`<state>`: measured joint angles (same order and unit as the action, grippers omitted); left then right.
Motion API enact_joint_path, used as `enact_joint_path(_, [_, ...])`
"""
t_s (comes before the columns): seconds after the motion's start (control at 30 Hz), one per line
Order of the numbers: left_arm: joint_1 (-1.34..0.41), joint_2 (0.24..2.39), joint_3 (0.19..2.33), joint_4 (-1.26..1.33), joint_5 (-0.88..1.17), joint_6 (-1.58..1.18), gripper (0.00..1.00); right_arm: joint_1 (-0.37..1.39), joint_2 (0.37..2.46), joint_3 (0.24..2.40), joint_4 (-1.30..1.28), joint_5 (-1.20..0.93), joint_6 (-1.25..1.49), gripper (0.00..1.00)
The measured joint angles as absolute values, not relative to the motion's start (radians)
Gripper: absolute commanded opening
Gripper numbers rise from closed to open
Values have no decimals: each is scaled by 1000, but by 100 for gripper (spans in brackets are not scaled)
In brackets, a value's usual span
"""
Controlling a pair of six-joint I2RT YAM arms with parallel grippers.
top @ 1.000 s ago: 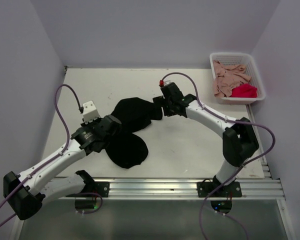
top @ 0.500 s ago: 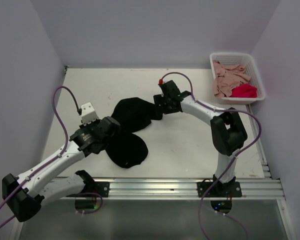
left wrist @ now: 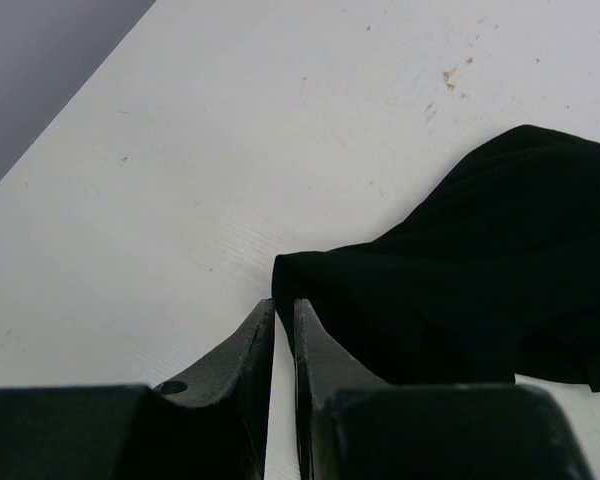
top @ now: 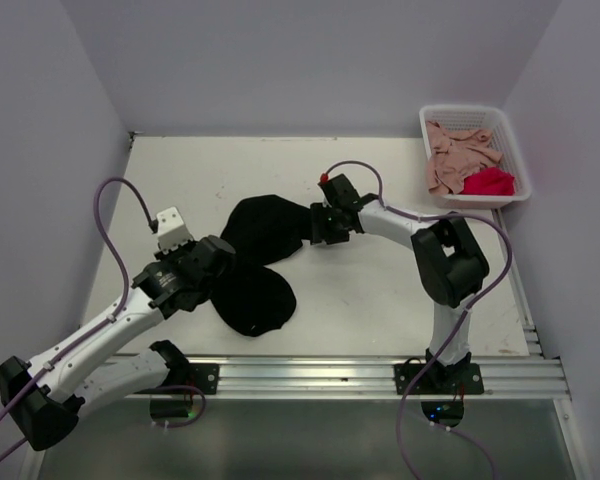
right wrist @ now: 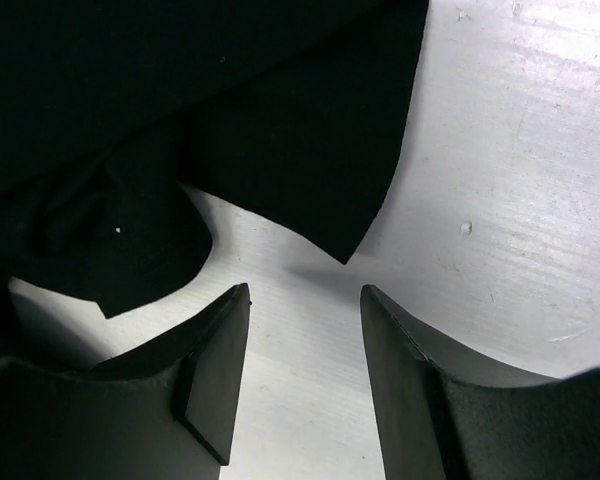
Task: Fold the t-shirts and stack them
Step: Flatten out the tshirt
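White table [top: 380,290], pale lilac walls on three sides, and both arms are reaching in toward the middle.

The left hand [left wrist: 282,305] has its fingers drawn almost together, with only a sliver of table showing between them and no cloth visible in that slit. A corner of the black t-shirt [left wrist: 480,270] lies right at the fingertips. Whether the right-side finger is touching the fabric I cannot tell, since it is black on black. The right hand [right wrist: 305,290] is partly open and holds nothing, and a pointed flap of the same shirt sits just beyond the gap between its fingers.

So there is one hand at each end of the garment. That looks like a setup for taking two corners and drawing the cloth flat, because right now the shirt is a rumpled heap in two lobes. It lies left of centre on the table, closer to the near edge than the far one, and it is certainly not folded.

Over at the far right corner sits the white lattice basket [top: 510,150], well apart from both hands. Inside it is a crumpled dusty pink t-shirt [top: 460,150] filling most of the basket, with a bright red t-shirt [top: 490,182] bunched against the near end. By the look of it, both are waiting their turn, and no stack has been started anywhere.
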<state>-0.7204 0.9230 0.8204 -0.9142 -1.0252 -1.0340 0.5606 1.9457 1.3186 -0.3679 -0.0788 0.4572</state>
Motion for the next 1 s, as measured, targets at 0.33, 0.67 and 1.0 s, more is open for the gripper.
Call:
enact_joint_path(0.33, [-720, 903, 820, -914, -1023, -1029, 17, 561, 1972, 1317, -353, -59, 479, 51])
enact_joint_path(0.67, [-720, 898, 805, -914, -998, -1029, 16, 553, 2023, 1391, -350, -34, 476, 50])
enact_joint_path(1.0, [-720, 900, 803, -907, -982, -1027, 15, 524, 2027, 1393, -349, 46, 506, 43])
